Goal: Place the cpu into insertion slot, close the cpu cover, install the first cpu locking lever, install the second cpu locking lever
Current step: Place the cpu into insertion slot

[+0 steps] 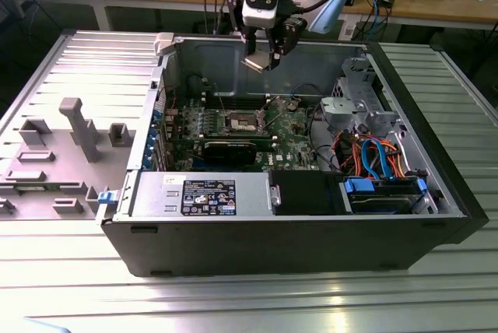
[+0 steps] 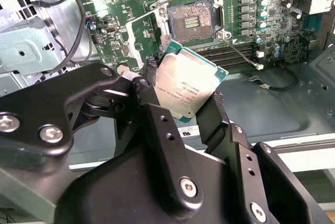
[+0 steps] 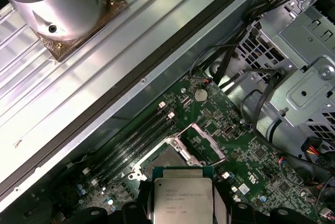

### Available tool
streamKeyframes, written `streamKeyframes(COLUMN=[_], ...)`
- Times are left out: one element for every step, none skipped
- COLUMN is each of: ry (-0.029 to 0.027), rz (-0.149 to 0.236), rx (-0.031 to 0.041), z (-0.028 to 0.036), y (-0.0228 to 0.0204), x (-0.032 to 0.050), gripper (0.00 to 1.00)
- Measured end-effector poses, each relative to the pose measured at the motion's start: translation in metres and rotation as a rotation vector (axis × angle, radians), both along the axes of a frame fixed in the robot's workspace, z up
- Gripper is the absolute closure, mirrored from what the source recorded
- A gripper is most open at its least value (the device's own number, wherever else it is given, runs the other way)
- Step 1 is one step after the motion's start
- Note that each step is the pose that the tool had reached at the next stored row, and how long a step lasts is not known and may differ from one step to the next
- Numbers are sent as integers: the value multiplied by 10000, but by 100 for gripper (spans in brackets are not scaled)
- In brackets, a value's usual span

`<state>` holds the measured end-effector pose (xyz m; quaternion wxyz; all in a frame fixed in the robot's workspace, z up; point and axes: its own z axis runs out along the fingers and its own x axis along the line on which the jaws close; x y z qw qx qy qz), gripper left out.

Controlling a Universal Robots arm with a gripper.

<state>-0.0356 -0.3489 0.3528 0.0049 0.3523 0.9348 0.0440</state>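
Note:
My gripper [image 1: 263, 59] hangs above the open computer case, shut on the cpu [image 2: 188, 85]. The cpu is a flat silver-topped square chip held by its edges between the two black fingers [image 2: 157, 122], tilted in the second wrist view. Below it on the green board lies the insertion slot [image 2: 191, 17], its dark centre with gold contacts exposed. In the first wrist view the cpu [image 3: 183, 198] hovers just off the slot [image 3: 163, 157], and the cpu cover [image 3: 201, 141], a thin silvery frame, stands swung open beside it. A thin wire lever [image 2: 245, 55] sticks out beside the slot.
A silver power supply [image 1: 198, 193] fills the case's near side. A metal drive cage [image 1: 354, 107] with orange and blue cables [image 1: 373, 154] sits at the exterior view's right. Long memory slots [image 3: 133, 140] run beside the socket. A grey fixture [image 1: 78, 134] stands outside the case.

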Motion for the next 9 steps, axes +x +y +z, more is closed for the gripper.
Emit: streamKeyframes(ry=[-1,0,-1,-2,-1,-1,-1,-1,2], rz=[-29,-80,-120,-183,-249,-321,-410,-569,-709], rx=[0,0,1,2,1,0,1,1,1], z=[0,0,-1,-1,-1,-1,-2,-3,-5], y=[0,0,0,0,0,0,0,0,0], x=[0,0,0,0,0,0,0,0,0], gripper=[45,45,45,45,45,45,45,45,45])
